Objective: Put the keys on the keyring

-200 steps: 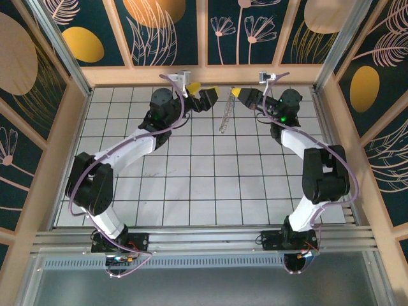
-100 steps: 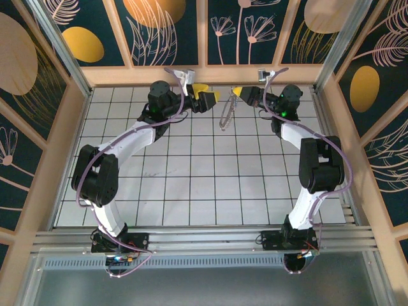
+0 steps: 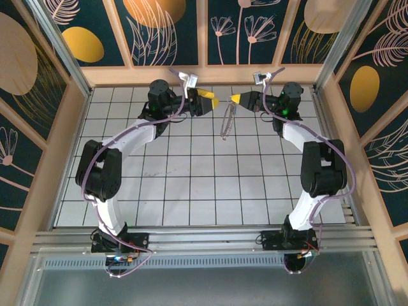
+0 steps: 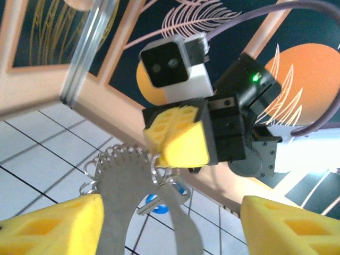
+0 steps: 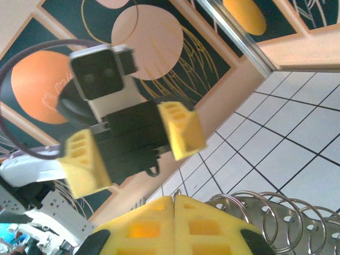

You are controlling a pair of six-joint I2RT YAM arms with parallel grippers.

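Observation:
The keyring, a silvery loop of small links, hangs from my right gripper, which is shut on its top link. In the left wrist view the keyring dangles under those shut yellow fingers, and the blue-headed key hangs by the loop's top, behind a blurred grey band. My left gripper faces it from the left, close by, with its jaws apart and nothing gripped. In the right wrist view my right gripper pinches a link, with more rings beside it.
The white tiled floor lies below both grippers. The wooden back wall stands just behind them, and side walls close the cell on both sides. Both arms reach to the far end of the floor.
My left gripper has come in closer to the hanging keyring, and its jaws have narrowed. My right gripper stays shut and has shifted slightly with the keyring.

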